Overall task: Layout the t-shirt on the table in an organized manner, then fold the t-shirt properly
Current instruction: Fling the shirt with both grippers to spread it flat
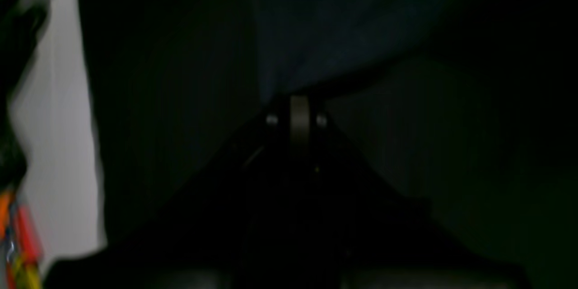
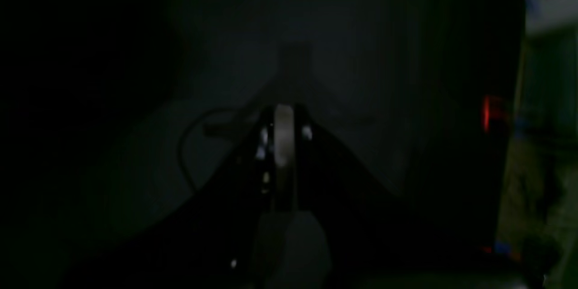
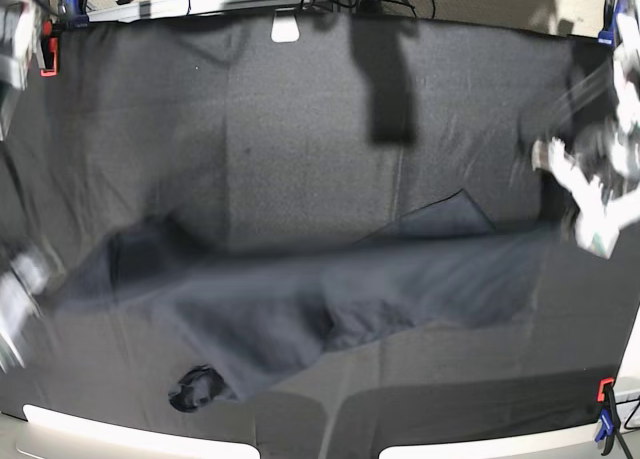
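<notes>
Base view, dark t-shirt (image 3: 330, 299) stretched, blurred, both arms' fingers clamped on it.

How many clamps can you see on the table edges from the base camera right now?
3: an orange clamp at the far-left corner, a blue clamp at the far-right corner, a third clamp at the near-right edge. Others may be hidden.

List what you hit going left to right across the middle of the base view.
Right arm's blurred gripper at the left edge → t-shirt stretched across the table → left arm's blurred gripper at the right edge.
</notes>
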Tool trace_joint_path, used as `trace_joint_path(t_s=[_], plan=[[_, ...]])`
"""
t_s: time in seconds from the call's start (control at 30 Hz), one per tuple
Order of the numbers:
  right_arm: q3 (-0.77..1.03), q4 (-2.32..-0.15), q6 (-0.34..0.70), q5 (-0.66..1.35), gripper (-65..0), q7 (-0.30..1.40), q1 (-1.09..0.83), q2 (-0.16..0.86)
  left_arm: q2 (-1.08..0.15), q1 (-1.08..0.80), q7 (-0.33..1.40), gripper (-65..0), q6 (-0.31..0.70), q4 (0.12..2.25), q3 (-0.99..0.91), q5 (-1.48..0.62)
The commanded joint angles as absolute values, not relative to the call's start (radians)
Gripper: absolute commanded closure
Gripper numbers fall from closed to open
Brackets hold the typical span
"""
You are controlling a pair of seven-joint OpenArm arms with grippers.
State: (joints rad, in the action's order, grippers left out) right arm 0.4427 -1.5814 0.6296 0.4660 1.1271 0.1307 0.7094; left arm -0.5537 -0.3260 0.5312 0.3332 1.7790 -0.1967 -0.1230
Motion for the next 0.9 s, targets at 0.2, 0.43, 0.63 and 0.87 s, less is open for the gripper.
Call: trace_joint_path(t_s=[0.2, 0.43, 0.63, 0.87], plan=[[0.594, -1.6, 0.659, 0.536, 0.0, 1.117, -0.117, 0.728, -0.568, -0.486, 0.508, 0.0, 0.33, 1.845, -0.204, -0.131], [0.613, -1.6, 0.659, 0.732, 0.0, 1.116, -0.174, 0.714, -0.568, -0.521, 0.473, 0.0, 0.329, 1.846, -0.204, -0.131], [0.563, -1.646, 0.698, 1.013, 0.0, 1.116, -0.158, 0.645, -0.563, -0.5, 0.44, 0.0, 0.33, 1.846, -0.203, -0.132], [0.347, -1.966, 0.698, 0.924, 0.0, 1.057, -0.157, 0.526, -0.563, -0.462, 0.44, 0.0, 0.33, 1.846, -0.203, -0.131]])
